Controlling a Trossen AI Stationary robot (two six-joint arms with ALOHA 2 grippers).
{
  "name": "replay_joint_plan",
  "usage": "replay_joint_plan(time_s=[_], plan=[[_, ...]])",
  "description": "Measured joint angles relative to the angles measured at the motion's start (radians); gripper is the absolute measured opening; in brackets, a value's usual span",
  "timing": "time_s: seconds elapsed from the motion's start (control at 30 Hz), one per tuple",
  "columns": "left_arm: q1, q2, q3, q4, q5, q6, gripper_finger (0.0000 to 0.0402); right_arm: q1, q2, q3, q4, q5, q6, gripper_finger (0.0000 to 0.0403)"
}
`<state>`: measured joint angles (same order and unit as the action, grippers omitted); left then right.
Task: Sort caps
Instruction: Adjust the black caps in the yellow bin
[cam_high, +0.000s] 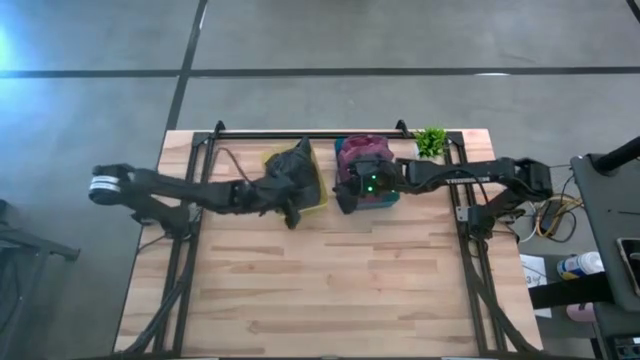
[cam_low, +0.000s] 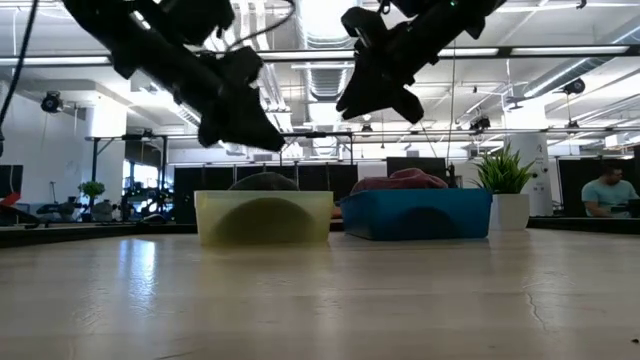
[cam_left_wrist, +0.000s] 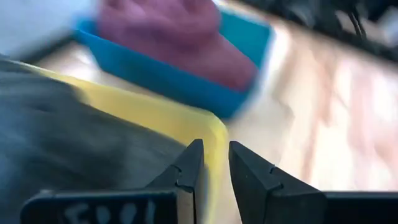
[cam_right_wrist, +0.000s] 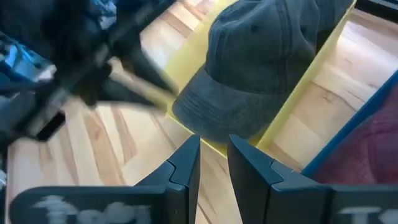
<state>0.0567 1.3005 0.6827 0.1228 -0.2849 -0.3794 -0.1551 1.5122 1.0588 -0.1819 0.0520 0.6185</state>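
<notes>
A dark olive-grey cap lies in the yellow bin, its brim lying within the bin's rim. Maroon caps fill the teal bin beside it. In the high view both bins, the yellow bin and the teal bin, stand at the table's far side. My left gripper hangs above the yellow bin's near right corner. My right gripper hangs between the two bins, at the teal bin's near left corner. Each has a narrow gap between its fingers, with nothing in it.
A small potted plant stands at the far right corner. A black frame rail runs along the far edge behind the bins. Bare wood stretches from the bins to the near edge. A person sits in the room beyond.
</notes>
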Motion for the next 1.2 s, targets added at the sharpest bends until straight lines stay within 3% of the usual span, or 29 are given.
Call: replay_joint_plan(time_s=[0.1,0.27,0.4,0.5,0.67,0.73,0.97,1.2], plan=[[-0.015,0.078,0.026,-0.029,0.141,0.065,0.0069,0.0,0.011,0.043,-0.069,-0.001,-0.042,0.0077],[-0.034,0.175,0.079,-0.178,0.161,0.093,0.0069,-0.001,0.008,0.081,-0.121,0.03,-0.067,0.0077],[-0.049,0.196,0.124,-0.373,0.248,0.066,0.0069,-0.001,0.009,0.087,-0.125,0.034,-0.069,0.0077],[-0.09,0.149,0.144,-0.442,0.172,0.064,0.0069,-0.001,0.008,0.085,-0.124,0.034,-0.069,0.0077],[-0.161,0.079,0.145,-0.414,-0.145,0.206,0.0069,-0.001,0.011,0.082,-0.128,0.044,-0.069,0.0077],[-0.153,0.093,0.129,-0.429,-0.202,0.228,0.0069,-0.001,0.016,0.082,-0.128,0.053,-0.07,0.0077],[-0.13,0.147,0.125,-0.425,-0.11,0.203,0.0069,0.0,0.029,0.08,-0.125,0.053,-0.07,0.0077],[-0.115,0.158,0.098,-0.438,-0.127,0.201,0.0069,-0.001,0.029,0.08,-0.124,0.053,-0.069,0.0077]])
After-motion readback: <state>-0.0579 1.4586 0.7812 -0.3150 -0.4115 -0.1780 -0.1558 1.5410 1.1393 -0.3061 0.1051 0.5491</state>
